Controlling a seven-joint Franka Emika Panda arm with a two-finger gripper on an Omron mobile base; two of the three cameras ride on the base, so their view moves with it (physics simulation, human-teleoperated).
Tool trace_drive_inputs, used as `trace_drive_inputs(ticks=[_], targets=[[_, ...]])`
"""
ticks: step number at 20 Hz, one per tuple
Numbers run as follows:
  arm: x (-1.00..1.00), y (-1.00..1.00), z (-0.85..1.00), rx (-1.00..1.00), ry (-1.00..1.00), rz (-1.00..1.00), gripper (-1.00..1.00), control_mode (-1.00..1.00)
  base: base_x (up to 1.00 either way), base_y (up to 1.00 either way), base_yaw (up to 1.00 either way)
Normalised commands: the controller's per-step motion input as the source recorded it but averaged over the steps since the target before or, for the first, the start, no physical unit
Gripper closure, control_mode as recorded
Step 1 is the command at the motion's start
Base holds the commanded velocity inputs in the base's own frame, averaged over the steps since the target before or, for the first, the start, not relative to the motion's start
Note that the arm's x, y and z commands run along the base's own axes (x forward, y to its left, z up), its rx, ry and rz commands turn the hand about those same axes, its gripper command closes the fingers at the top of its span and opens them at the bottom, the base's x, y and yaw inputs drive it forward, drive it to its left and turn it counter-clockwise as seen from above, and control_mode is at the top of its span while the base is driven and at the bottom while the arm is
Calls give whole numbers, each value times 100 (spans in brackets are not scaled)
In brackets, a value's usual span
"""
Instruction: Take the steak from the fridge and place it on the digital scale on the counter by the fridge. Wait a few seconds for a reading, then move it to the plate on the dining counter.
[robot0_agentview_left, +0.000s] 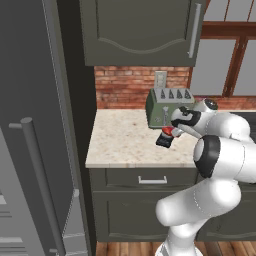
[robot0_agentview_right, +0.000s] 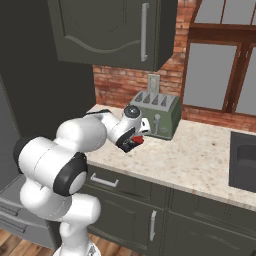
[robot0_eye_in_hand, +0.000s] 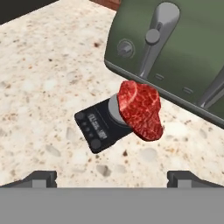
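Observation:
The steak (robot0_eye_in_hand: 141, 110) is a red marbled chunk lying on the digital scale (robot0_eye_in_hand: 98, 127), a small black slab on the beige speckled counter (robot0_eye_in_hand: 39, 87). The meat overhangs the scale's edge on the toaster side. My gripper (robot0_eye_in_hand: 113, 179) hovers just above and in front of it, open, with a dark fingertip at either side and nothing between them. From the base, the steak (robot0_agentview_left: 168, 131) and scale (robot0_agentview_left: 163, 141) peek out under my hand (robot0_agentview_left: 176, 125). The fridge (robot0_agentview_left: 30, 150) stands at the left with its long bar handle.
A green four-slot toaster (robot0_agentview_left: 167, 105) stands right behind the scale, close to the steak. A dark upper cabinet (robot0_agentview_left: 140, 30) hangs over the counter before a brick wall. A dark recessed basin (robot0_agentview_right: 243, 160) lies at the counter's right end. Bare counter (robot0_agentview_left: 120, 140) stretches to the scale's left.

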Motion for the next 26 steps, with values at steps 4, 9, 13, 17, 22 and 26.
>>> trace_drive_inputs(ticks=[4, 9, 13, 17, 22, 26], targets=[[23, 0, -17, 0, 0, 0, -100, -100, 0, 0, 0], [19, 0, -7, 0, 0, 0, -100, -100, 0, 0, 0], [21, 0, -4, 0, 0, 0, -100, -100, 0, 0, 0], [22, 0, -9, 0, 0, 0, -100, -100, 0, 0, 0], [17, -5, -16, 0, 0, 0, -100, -100, 0, 0, 0], [14, -7, -20, 0, 0, 0, -100, -100, 0, 0, 0]])
